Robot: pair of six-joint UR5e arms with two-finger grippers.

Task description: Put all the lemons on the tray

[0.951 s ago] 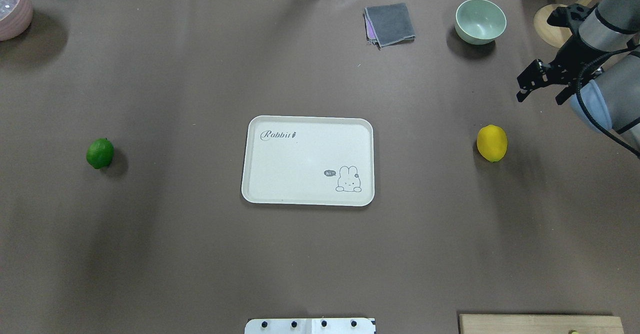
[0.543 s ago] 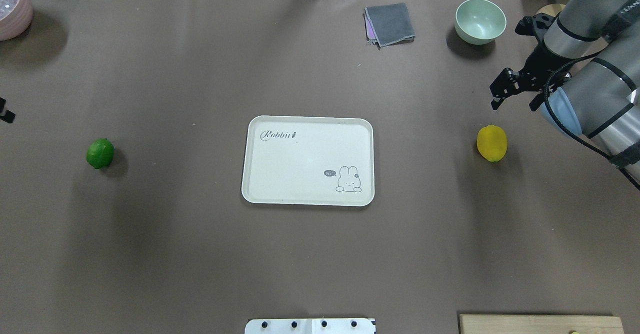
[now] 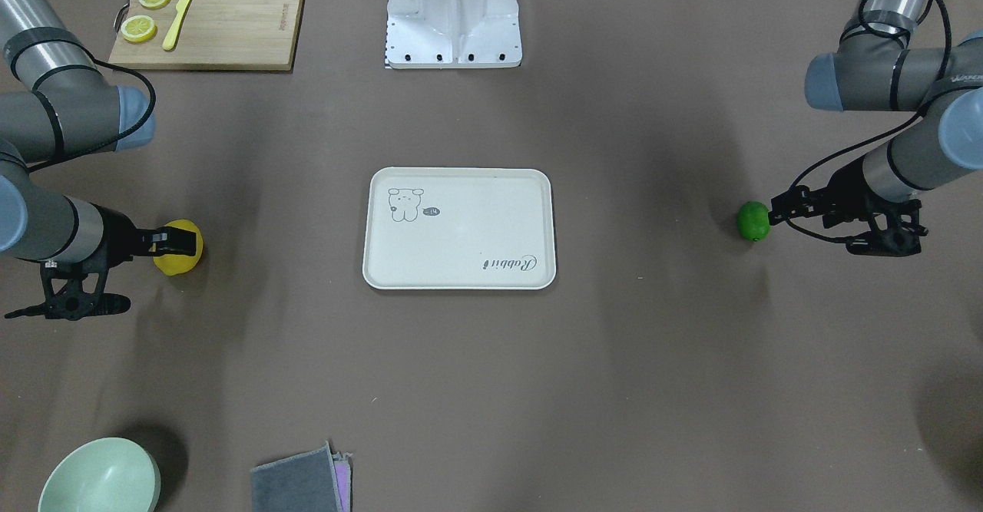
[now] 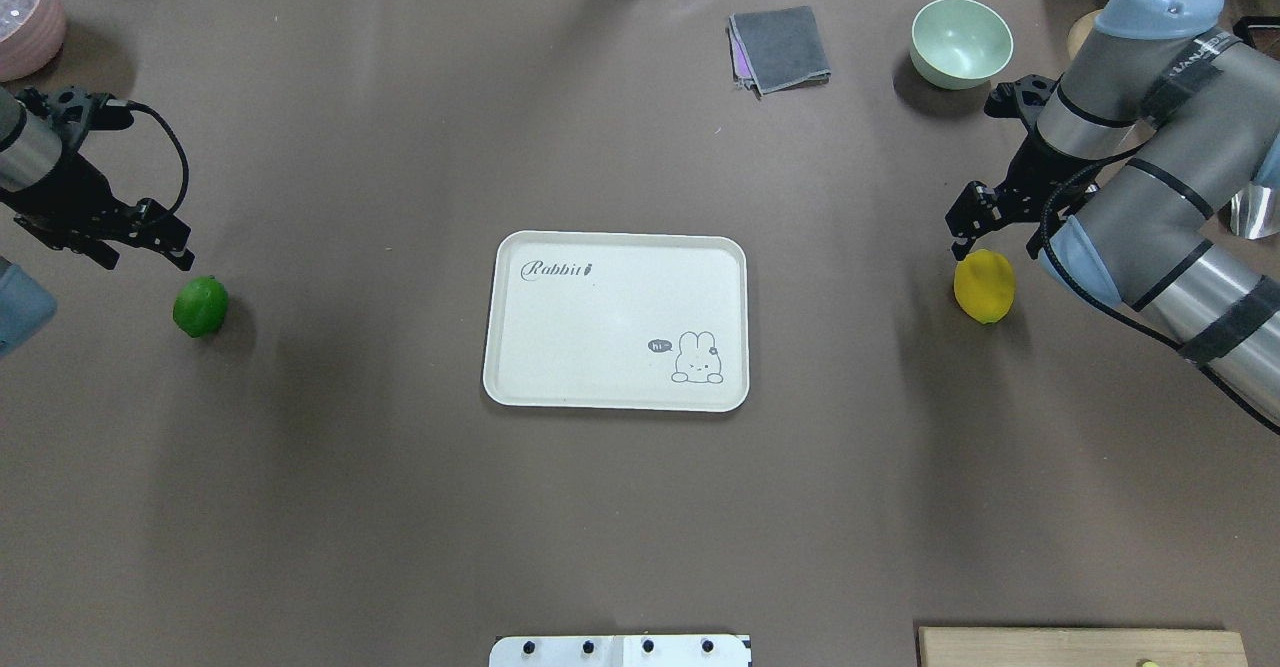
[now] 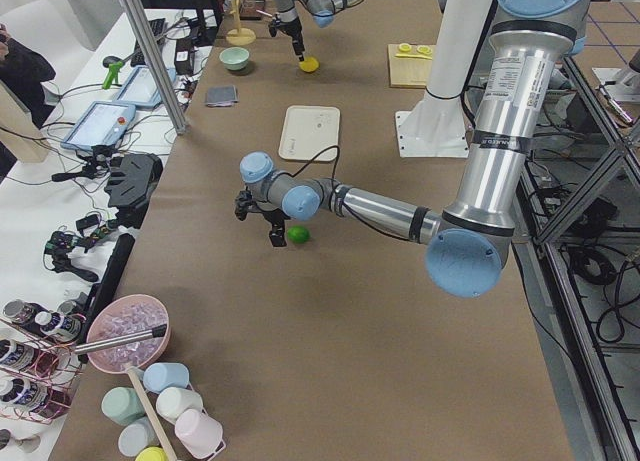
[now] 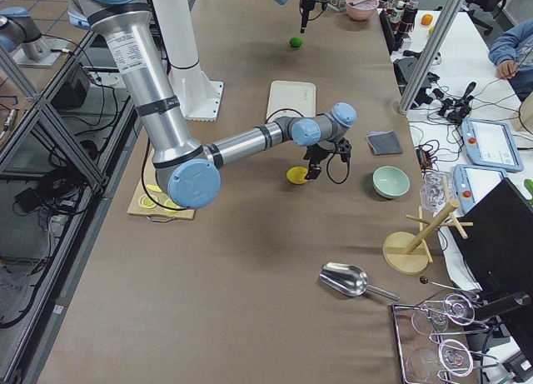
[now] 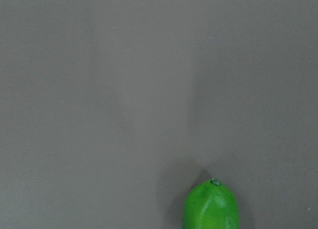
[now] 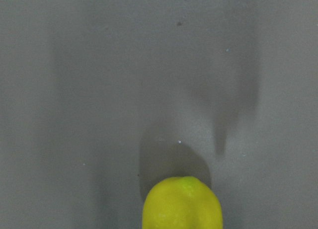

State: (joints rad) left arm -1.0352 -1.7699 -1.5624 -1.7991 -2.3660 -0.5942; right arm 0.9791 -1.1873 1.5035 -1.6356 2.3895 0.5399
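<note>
The yellow lemon (image 4: 985,287) lies on the brown table to the right of the tray (image 4: 615,247). The green lemon (image 4: 200,307) lies to its left. The off-white tray, with its rabbit drawing, holds nothing. My right gripper (image 4: 992,245) is open and hovers just beyond the yellow lemon, which fills the lower edge of the right wrist view (image 8: 182,204). My left gripper (image 4: 145,259) is open and hovers just beyond the green lemon, also seen in the left wrist view (image 7: 211,206). Neither gripper holds anything.
A mint bowl (image 4: 960,42) and a folded grey cloth (image 4: 780,47) sit at the far right. A pink bowl (image 4: 25,17) is at the far left corner. A wooden cutting board (image 3: 207,28) with lemon slices and a yellow knife lies near my base.
My right gripper has moved left and nearer, from the table's right edge to above the yellow lemon. My left arm has come into view and reached the green lemon. The lemons have not moved.
</note>
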